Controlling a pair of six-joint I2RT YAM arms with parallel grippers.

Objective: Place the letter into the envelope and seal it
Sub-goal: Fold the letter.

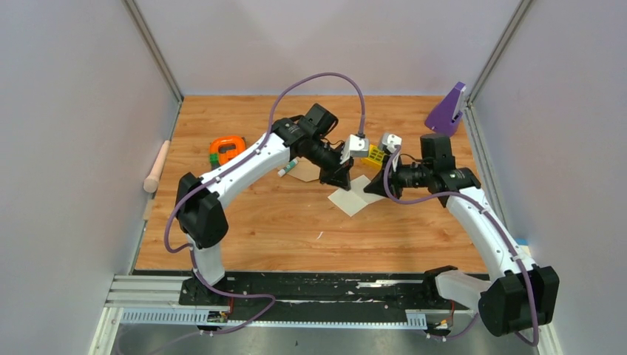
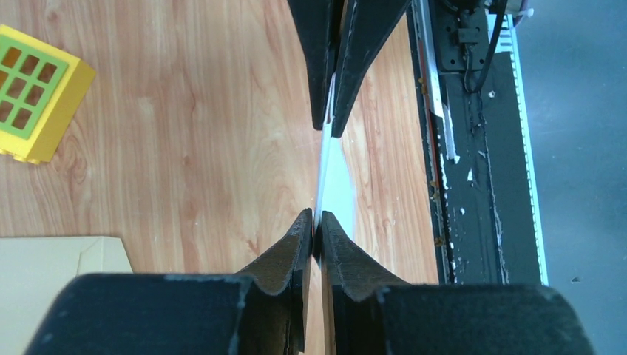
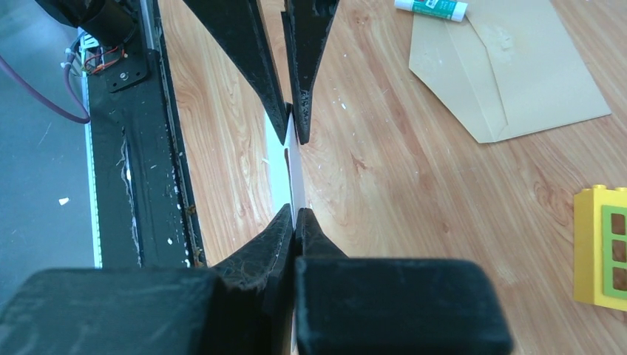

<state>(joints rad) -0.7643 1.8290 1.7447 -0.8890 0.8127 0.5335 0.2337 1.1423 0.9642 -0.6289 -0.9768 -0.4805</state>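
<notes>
The letter [image 1: 356, 200], a thin white sheet, is held off the wooden table between both grippers. My left gripper [image 1: 341, 180] is shut on its left edge and my right gripper [image 1: 372, 186] is shut on its right edge, tips facing each other. In the left wrist view the letter [image 2: 336, 185] shows edge-on from my left gripper [image 2: 316, 216] to the other one's fingers [image 2: 355, 66]. In the right wrist view the letter [image 3: 285, 166] runs edge-on from my right gripper [image 3: 296, 214]. The brown envelope [image 3: 510, 74] lies flat with its flap open, and is partly hidden under the left arm in the top view [image 1: 303, 172].
A glue stick [image 3: 431, 7] lies at the envelope's left edge. A yellow and green block [image 1: 375, 154] stands behind the grippers. An orange and green object [image 1: 226, 150] and a wooden roller [image 1: 157, 167] lie at the left. A purple object [image 1: 447, 109] stands at the back right.
</notes>
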